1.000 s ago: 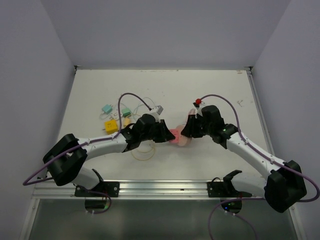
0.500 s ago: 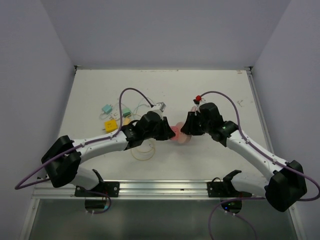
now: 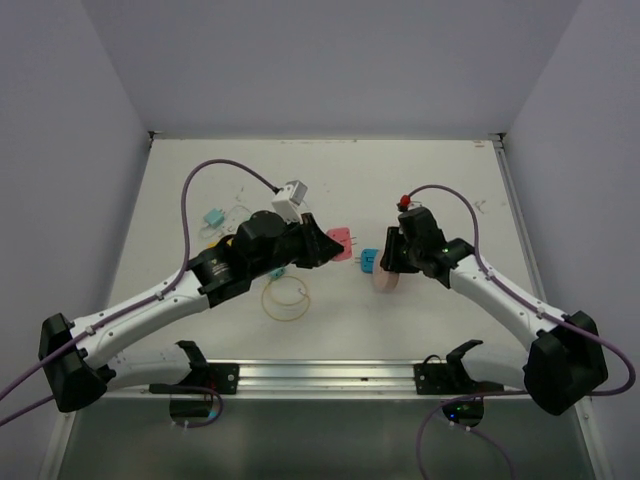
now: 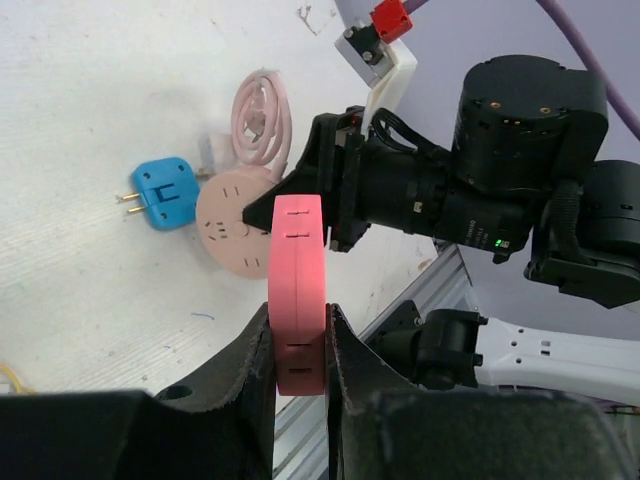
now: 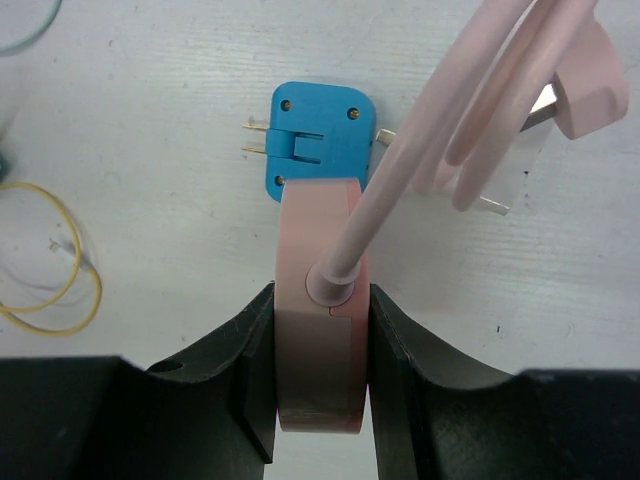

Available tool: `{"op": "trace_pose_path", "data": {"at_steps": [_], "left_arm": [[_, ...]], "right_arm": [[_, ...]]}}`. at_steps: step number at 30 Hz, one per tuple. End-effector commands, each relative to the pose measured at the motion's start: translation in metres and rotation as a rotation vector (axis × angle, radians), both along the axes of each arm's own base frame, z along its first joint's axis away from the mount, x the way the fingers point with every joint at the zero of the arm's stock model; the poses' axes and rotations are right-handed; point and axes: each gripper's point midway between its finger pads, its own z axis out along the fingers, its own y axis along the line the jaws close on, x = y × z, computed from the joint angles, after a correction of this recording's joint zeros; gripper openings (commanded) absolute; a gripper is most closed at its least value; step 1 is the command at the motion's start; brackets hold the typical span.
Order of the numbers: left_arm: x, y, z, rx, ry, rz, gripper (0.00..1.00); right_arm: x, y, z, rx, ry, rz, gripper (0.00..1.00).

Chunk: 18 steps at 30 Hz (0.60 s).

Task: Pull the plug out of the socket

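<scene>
Pink plug [image 4: 297,290] in outstretched left arm's jaws, off socket [image 4: 225,235]

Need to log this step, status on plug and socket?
Left fingers shut on pink plug. Right fingers shut on round socket. Plug out, clear of socket. Blue plug lies beside socket, not blocking.

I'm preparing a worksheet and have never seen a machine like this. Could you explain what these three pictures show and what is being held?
Two robot arms are bolted to a white table. One picture looks down from above; the other two come from cameras on each wrist. The left gripper is shut on a pink plug. The right gripper clamps a round pink socket, trailing a pink cable. Plug and socket are apart. A blue plug and a yellow wire loop lie on the table.
</scene>
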Motion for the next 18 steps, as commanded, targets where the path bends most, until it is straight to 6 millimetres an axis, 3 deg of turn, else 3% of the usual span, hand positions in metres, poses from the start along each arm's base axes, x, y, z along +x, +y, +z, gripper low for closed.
{"op": "trace_pose_path", "data": {"at_steps": [1,4,8,9,10,12,14,15,17,18], "left_arm": [[0.005,0.016,-0.007,0.079,-0.018,0.038,0.00],[0.015,0.027,-0.026,0.110,-0.003,0.054,0.00],[0.029,0.034,-0.061,0.105,0.034,0.019,0.00],[0.031,0.036,-0.082,0.121,0.069,0.017,0.00],[0.041,0.036,-0.081,0.094,0.056,0.015,0.00],[0.050,0.033,-0.100,0.129,0.079,0.003,0.00],[0.057,0.024,-0.104,0.133,0.060,-0.035,0.00],[0.061,0.021,-0.119,0.160,0.083,-0.045,0.00],[0.069,0.013,-0.127,0.174,0.075,-0.068,0.00],[0.073,0.011,-0.144,0.198,0.106,-0.074,0.00]], "right_arm": [[0.014,0.019,0.042,0.118,-0.142,0.040,0.00],[0.017,0.022,0.062,0.146,-0.184,0.048,0.00],[0.023,0.010,0.078,0.163,-0.231,0.015,0.00],[0.024,0.007,0.080,0.169,-0.234,0.007,0.00],[0.024,0.003,0.084,0.178,-0.247,-0.001,0.00],[0.029,-0.013,0.087,0.176,-0.260,-0.053,0.00],[0.031,-0.028,0.091,0.204,-0.267,-0.096,0.00],[0.032,-0.034,0.092,0.209,-0.273,-0.113,0.00],[0.035,-0.049,0.090,0.212,-0.277,-0.162,0.00],[0.036,-0.053,0.091,0.216,-0.284,-0.172,0.00]]}}
